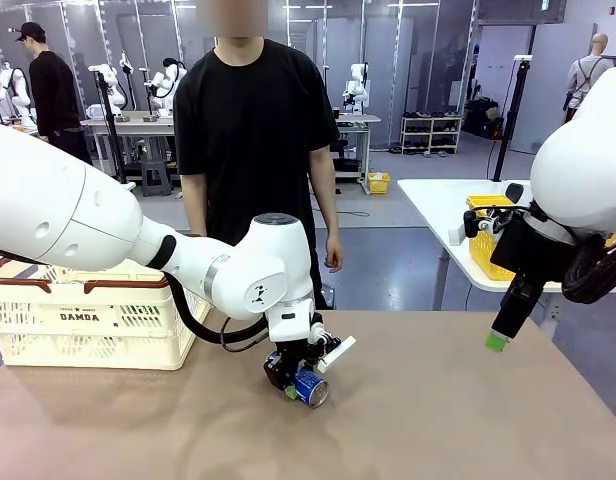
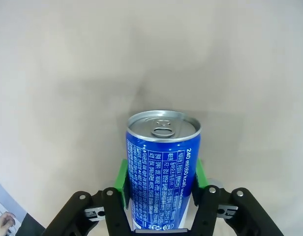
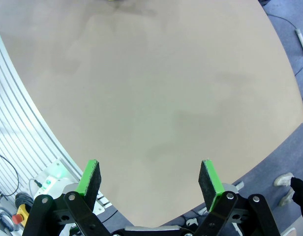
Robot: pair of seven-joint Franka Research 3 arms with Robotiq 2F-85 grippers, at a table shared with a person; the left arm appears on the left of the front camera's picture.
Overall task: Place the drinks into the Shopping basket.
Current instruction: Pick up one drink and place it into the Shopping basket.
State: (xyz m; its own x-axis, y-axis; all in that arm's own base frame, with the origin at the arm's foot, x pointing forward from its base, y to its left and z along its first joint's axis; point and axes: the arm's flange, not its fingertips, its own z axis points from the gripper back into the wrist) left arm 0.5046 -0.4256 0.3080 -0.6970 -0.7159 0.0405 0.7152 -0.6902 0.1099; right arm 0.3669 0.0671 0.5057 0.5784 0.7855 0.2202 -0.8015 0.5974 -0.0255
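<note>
A blue drink can point(image 1: 310, 387) with white print sits between the green pads of my left gripper point(image 1: 300, 385), low over the middle of the brown table. From the left wrist the can point(image 2: 161, 167) shows its silver pull-tab top to the camera, and the gripper point(image 2: 160, 182) is shut on its sides. The cream-white Shopping basket point(image 1: 88, 325) with brown rim and "DAMDA" print stands at the table's left edge. My right gripper point(image 1: 498, 341) hangs above the table's right edge; in its wrist view the gripper point(image 3: 150, 178) is open with only bare tabletop beyond it.
A person in a black shirt point(image 1: 253, 130) stands at the far side of the table, arms down. A bright yellow mesh basket point(image 1: 488, 235) sits on a white table at the back right.
</note>
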